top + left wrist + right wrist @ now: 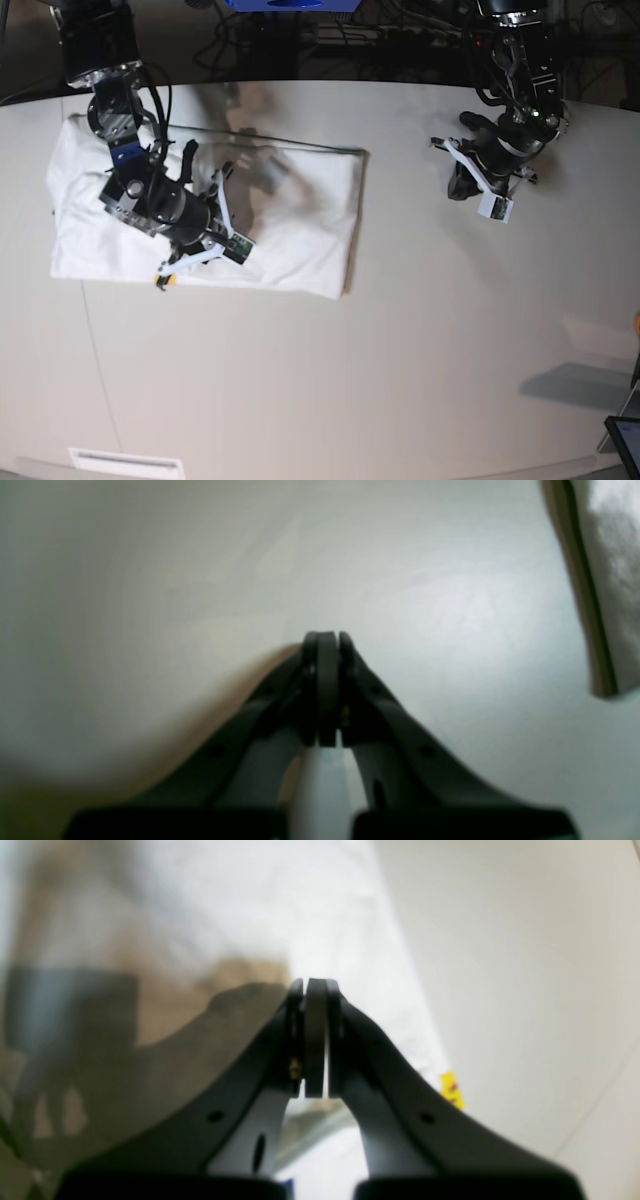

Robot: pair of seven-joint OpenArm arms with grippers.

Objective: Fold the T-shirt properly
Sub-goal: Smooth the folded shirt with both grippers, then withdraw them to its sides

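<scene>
The white T-shirt (290,220) lies folded into a wide rectangle on the left half of the pale table (420,330). Its print does not show. My right gripper (185,225) hovers over the shirt's left part; the right wrist view shows it (315,985) shut and empty, with white cloth (280,900) below. My left gripper (462,185) hangs over bare table well to the right of the shirt. In the left wrist view it (327,640) is shut on nothing, and a strip of the shirt's edge (610,580) shows at the top right.
A small yellow tag (162,281) sits at the shirt's near edge and shows again in the right wrist view (451,1090). Cables and a blue object (290,4) lie beyond the table's far edge. A dark device (625,440) stands at the lower right corner.
</scene>
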